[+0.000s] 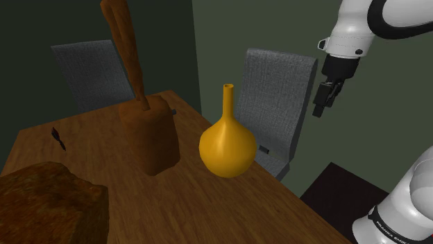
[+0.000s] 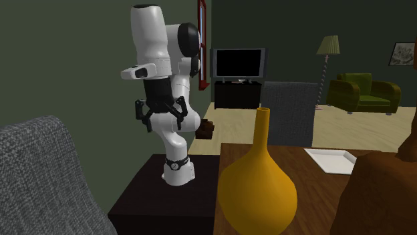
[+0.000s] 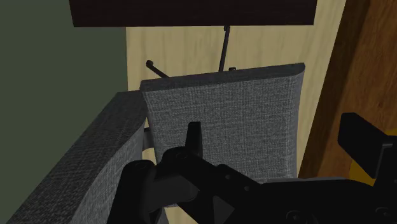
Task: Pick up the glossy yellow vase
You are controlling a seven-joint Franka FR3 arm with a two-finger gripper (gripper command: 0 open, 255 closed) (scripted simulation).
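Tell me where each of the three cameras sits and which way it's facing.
Shoulder view: beside the stand, looking down across the table at the vase; the arm and gripper hang at its right.
Second exterior view: low beside the table, facing past the vase to the whole arm, television behind.
Wrist view: on the hand, looking down onto the grey chair between open fingers.
Shared: both exterior views show vase, table and arm.
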